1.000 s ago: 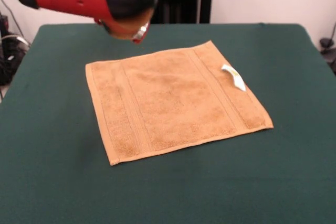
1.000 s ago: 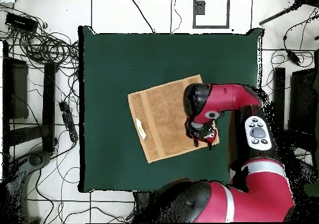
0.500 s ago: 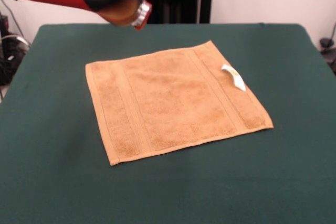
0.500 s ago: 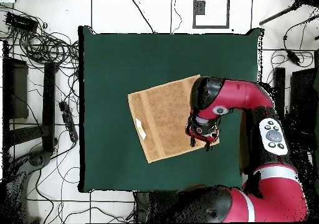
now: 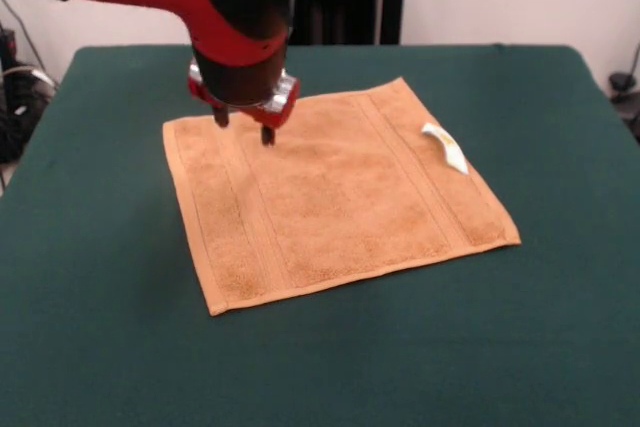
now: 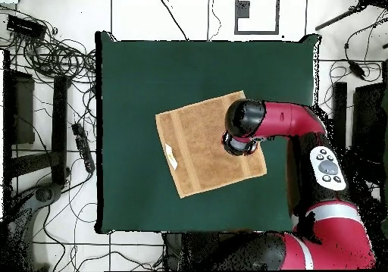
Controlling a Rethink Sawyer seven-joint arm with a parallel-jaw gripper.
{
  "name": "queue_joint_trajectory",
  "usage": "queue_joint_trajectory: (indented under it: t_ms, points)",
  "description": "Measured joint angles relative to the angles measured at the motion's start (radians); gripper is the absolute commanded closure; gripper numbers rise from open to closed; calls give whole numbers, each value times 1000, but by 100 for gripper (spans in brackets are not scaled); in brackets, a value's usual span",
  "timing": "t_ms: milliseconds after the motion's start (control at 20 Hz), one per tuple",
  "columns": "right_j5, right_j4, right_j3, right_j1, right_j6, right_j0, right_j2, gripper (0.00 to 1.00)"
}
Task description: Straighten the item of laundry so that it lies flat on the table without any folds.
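Observation:
The item of laundry (image 5: 340, 197) is an orange-tan towel lying spread out on the green table (image 5: 560, 327), with stripe bands near two edges and a white tag (image 5: 445, 147) at its right side. My gripper (image 5: 243, 127) points down just above the towel's far-left part. Its two dark fingers (image 5: 268, 135) stand apart, open, with nothing between them. In the overhead view the towel (image 6: 197, 140) sits mid-table (image 6: 151, 79), and the arm's wrist (image 6: 242, 125) covers the gripper and the towel's right part.
Cables and a power strip (image 6: 79, 136) lie on the floor beside the table's left edge in the overhead view. Dark stands (image 6: 339, 110) flank the other side. Broad green cloth surrounds the towel on all sides.
The arm's head has come down from above the table's far-left side to over the towel's far-left part. The gripper's fingers now show, pointing down. The towel has not moved.

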Motion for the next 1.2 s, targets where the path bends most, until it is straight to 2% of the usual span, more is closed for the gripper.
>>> queue_joint_trajectory:
  t_ms: [400,800,1200]
  points:
    - [-320,-2,109,-75,0,11,3,0]
    - [-586,-4,132,-111,1,56,-45,0]
    - [-715,-5,191,-162,1,61,-75,0]
